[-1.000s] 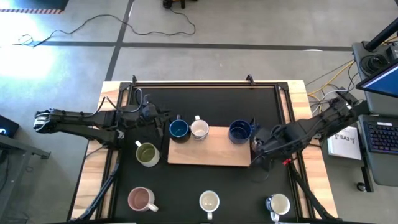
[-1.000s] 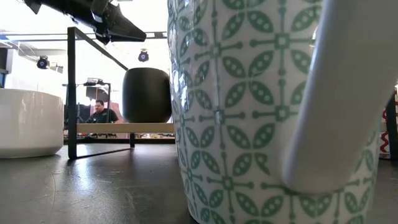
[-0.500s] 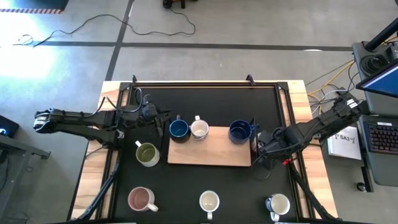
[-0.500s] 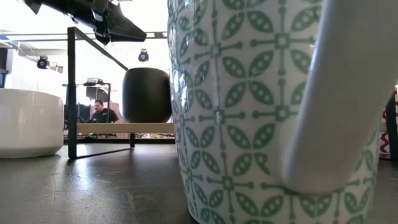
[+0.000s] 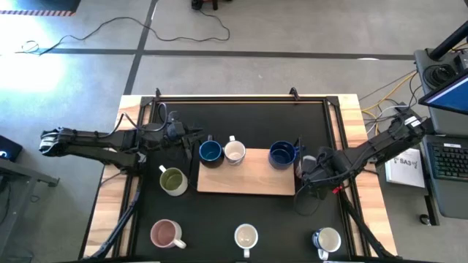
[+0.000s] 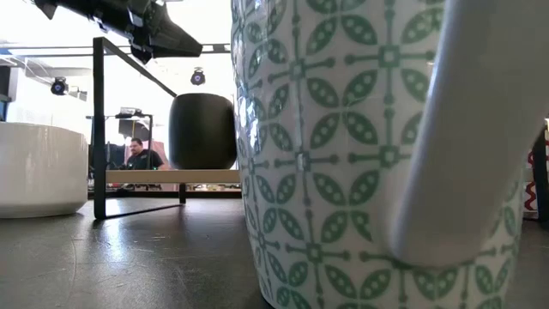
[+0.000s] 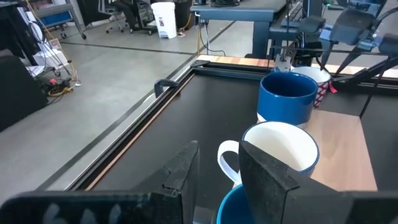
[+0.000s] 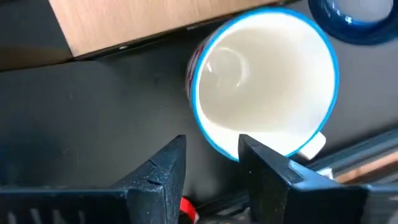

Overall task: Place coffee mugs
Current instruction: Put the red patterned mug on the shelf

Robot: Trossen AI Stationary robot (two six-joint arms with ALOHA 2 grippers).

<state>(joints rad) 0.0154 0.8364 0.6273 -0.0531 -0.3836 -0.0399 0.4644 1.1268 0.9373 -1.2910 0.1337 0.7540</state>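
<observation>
My right gripper (image 8: 211, 146) points down, open, over a white mug with a blue rim (image 8: 261, 74). That mug stands upright on the black mat beside the right end of the wooden board (image 5: 246, 175). Its rim near the handle (image 8: 311, 148) lies under the fingers. On the board stand a blue mug (image 5: 210, 151), a white mug (image 5: 234, 151) and another blue mug (image 5: 281, 153). My left gripper (image 5: 194, 142) hovers open, nearly level, above and left of the left blue mug (image 7: 227, 208), clear of it in the low view. My right gripper stands over the blue-rimmed mug's rim (image 8: 221, 148) near the handle, fingers pointing down from above. One finger (image 8: 264, 165) covers the rim, so I cannot tell whether it touches the mug.
An olive mug (image 5: 173, 180) stands left of the board. Along the near edge stand a pink mug (image 5: 167, 234), a green-patterned white mug (image 6: 343, 154) and another white mug (image 5: 327, 239). A black frame (image 5: 241, 98) rims the mat. A person (image 6: 137, 154) sits far behind the table.
My right gripper has sunk toward the mat at the board's right end, and its wrist has rolled a little. The mugs on the board and along the near edge stand as before.
</observation>
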